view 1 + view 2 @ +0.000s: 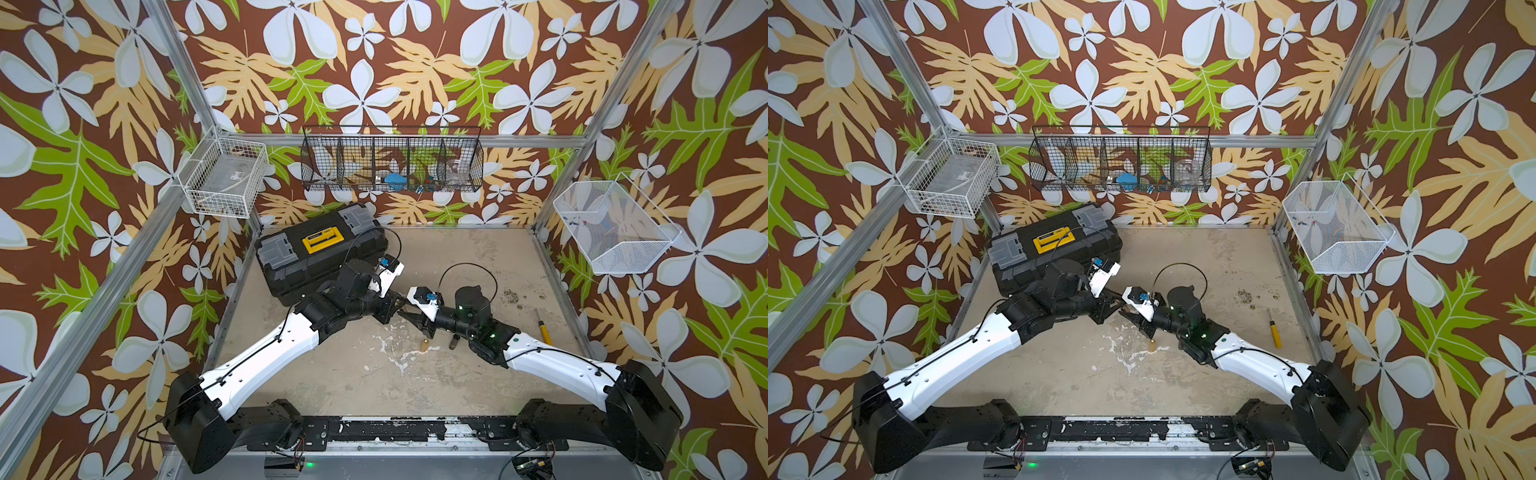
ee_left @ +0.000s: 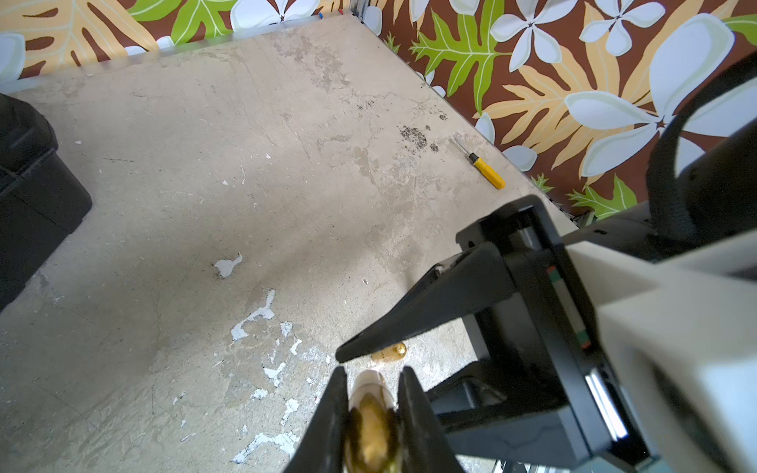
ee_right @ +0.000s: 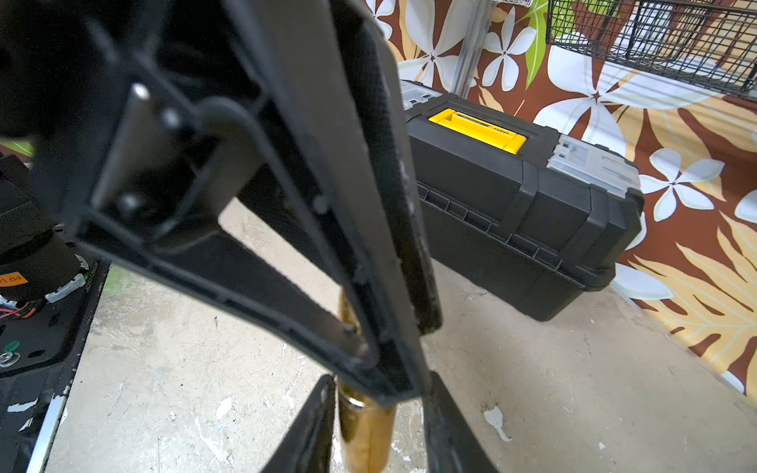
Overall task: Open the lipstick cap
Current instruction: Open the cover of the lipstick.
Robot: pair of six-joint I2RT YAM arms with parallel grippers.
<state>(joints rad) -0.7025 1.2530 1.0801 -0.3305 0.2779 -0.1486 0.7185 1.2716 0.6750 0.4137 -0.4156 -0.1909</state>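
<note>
**Scuffed table, lipstick caught between both grippers**

Flowered walls (image 1: 415,83) ring the worn table (image 1: 374,374); over its middle your left gripper (image 2: 373,374) pinches the gold lipstick (image 2: 370,413), whose near end is blurred and cut off by the frame edge; your right gripper (image 3: 381,389) straddles the other end, jaws spread, a gap showing on one side; the left gripper's body hides the tube's middle; in both top views it is barely a speck.
</note>
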